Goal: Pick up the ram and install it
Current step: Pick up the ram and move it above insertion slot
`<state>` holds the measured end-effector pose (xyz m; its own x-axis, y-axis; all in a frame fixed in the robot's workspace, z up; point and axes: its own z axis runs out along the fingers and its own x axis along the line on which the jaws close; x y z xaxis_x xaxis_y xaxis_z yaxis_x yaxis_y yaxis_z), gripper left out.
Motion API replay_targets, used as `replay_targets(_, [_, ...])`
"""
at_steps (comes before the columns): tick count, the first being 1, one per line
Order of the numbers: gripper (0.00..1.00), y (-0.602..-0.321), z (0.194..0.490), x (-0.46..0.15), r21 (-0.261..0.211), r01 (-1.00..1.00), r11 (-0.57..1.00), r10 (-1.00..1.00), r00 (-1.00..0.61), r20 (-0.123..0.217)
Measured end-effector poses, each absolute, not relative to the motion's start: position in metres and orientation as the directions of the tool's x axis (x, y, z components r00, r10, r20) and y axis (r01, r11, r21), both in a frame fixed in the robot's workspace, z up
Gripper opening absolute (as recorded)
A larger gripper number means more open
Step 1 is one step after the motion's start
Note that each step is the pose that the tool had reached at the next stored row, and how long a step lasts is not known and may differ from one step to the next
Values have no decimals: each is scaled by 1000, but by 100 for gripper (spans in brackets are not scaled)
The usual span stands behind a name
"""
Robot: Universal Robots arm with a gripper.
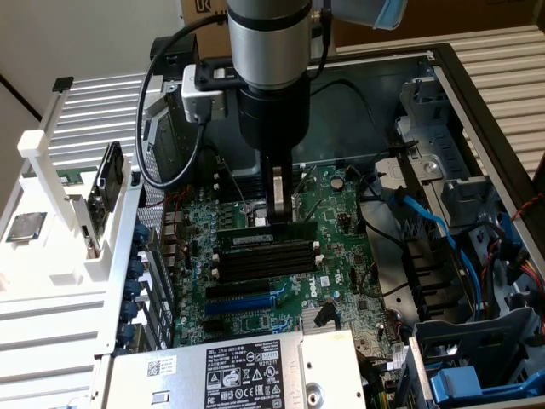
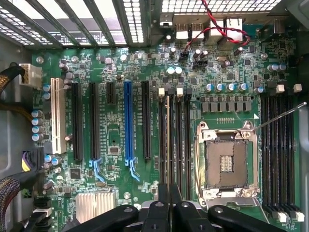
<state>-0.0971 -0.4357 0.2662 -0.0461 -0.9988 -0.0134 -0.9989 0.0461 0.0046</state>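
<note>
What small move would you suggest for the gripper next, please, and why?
I would probably press straight down a little. The gripper looks shut on the ram, which stands on edge, lined up along the far side of the black memory slots in the exterior view. Whether it is fully seated I cannot tell, so a gentle push seems safest.
</note>
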Motion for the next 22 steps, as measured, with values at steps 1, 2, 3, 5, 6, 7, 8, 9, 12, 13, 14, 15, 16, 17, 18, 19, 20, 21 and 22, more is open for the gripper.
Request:
replay_targets(1, [12, -436, 266, -97, 5, -999, 46, -999, -46, -13])
replay_targets(2, [12, -436, 266, -97, 5, -999, 46, -999, -46, -13])
replay_targets(3, [12, -436, 266, -97, 5, -999, 46, -999, -46, -13])
replay_targets(5, [12, -437, 265, -97, 4, -999, 46, -999, -46, -13])
replay_targets(6, [12, -437, 265, -97, 4, -999, 44, -999, -45, -13])
replay_targets(7, [12, -437, 265, -97, 4, -999, 43, -999, -43, -13])
replay_targets(8, [12, -437, 264, -97, 3, -999, 41, -999, -41, -13])
replay_targets(9, [12, -437, 264, -97, 3, -999, 39, -999, -39, -13])
replay_targets(12, [12, -437, 263, -98, 1, -999, 33, -999, -33, -14])
replay_targets(13, [12, -437, 263, -99, 1, -999, 32, -999, -32, -13])
replay_targets(14, [12, -436, 262, -100, 0, -1000, 31, -999, -31, -13])
replay_targets(15, [12, -436, 261, -100, -1, -1000, 31, -999, -31, -12])
replay_targets(16, [12, -435, 261, -100, -1, -1000, 31, -999, -31, -11])
replay_targets(17, [12, -435, 261, -100, -1, -1000, 30, -999, -30, -10])
replay_targets(18, [12, -435, 261, -100, -1, -1000, 30, -1000, -30, -10])
replay_targets(19, [12, -435, 261, -100, -1, -1000, 29, -1000, -29, -9])
replay_targets(20, [12, -435, 261, -101, -1, -1000, 29, -1000, -29, -10])
replay_targets(21, [12, -435, 261, -101, -1, -1000, 29, -1000, -29, -9])
replay_targets(22, [12, -435, 261, -101, -1, -1000, 29, -1000, -29, -9])
